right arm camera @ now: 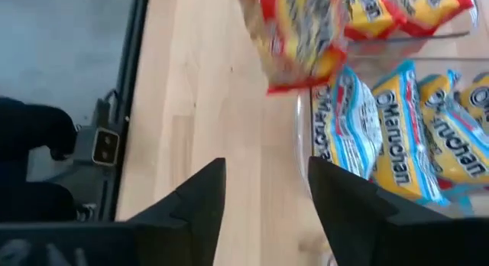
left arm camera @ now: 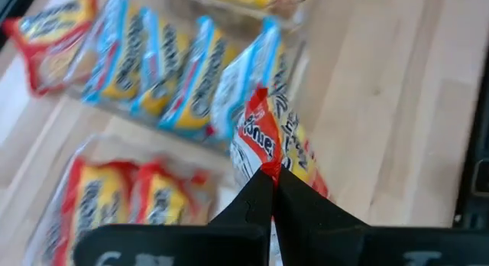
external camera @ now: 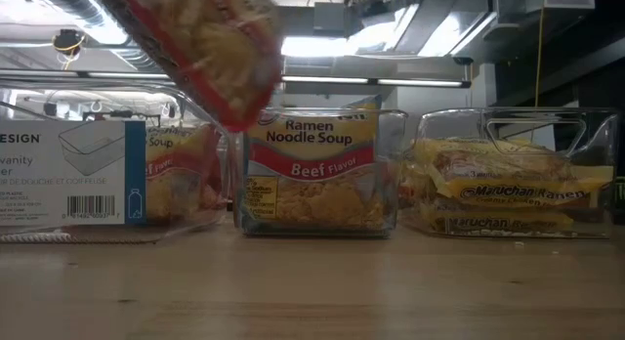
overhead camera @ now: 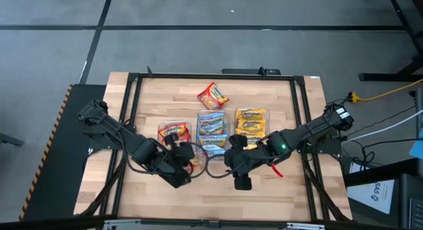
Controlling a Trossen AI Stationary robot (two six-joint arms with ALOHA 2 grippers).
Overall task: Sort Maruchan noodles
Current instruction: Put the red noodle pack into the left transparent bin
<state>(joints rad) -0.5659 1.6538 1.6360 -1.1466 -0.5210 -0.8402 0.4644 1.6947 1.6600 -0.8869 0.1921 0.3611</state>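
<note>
Pinching a red noodle packet [left arm camera: 269,147], left hand [left arm camera: 273,191] closed, right hand [right arm camera: 266,191] open

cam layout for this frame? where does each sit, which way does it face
High: overhead, straight down; both arms, three bins.
Low: table height, level across; bins, no arm visible.
Left wrist: behind left gripper, shut on red packet.
Right wrist: behind open right gripper, facing blue packets.
Shared: the red packet shows in all four.

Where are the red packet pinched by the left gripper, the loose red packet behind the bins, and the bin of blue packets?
held red packet [left arm camera: 263,147]: left wrist view, its pinched corner
loose red packet [overhead camera: 213,96]: high view, its middle
blue-packet bin [overhead camera: 212,151]: high view, its near rim
</note>
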